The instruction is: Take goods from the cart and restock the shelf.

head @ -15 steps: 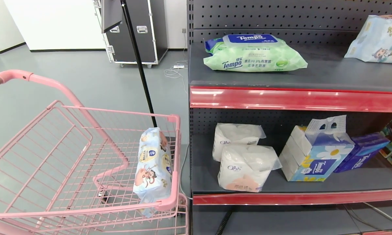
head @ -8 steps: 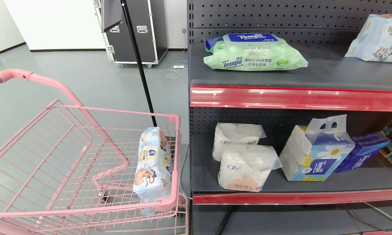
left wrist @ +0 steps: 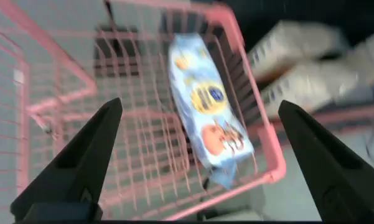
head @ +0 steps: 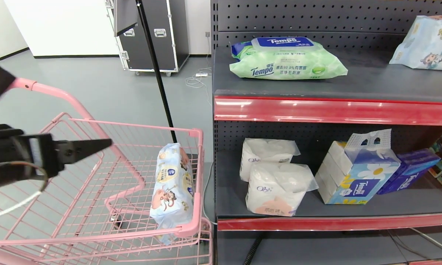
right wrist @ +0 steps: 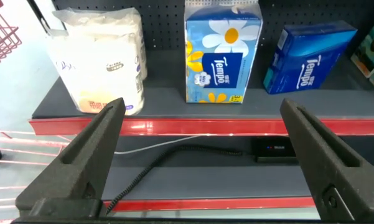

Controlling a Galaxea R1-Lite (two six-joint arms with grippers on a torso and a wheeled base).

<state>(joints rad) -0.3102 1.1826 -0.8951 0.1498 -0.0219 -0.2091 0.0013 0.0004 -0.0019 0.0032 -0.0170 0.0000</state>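
Note:
A pale blue pack with cartoon print stands on edge in the pink wire cart, against the cart's wall nearest the shelf. My left gripper hovers open above the cart, and the pack lies below, between its spread fingers. One dark finger reaches in over the cart from the left. My right gripper is open, low in front of the lower shelf, holding nothing. On the upper shelf lie a green wipes pack and a matching pale blue pack.
The lower shelf holds two white tissue-roll packs, a flowered tissue bundle and dark blue boxes. A black pole stands behind the cart. A black flight case and floor cables sit behind. A cable runs under the shelf.
My left arm has come into the head view from the left and now reaches over the cart. The pack and the shelf goods have not moved.

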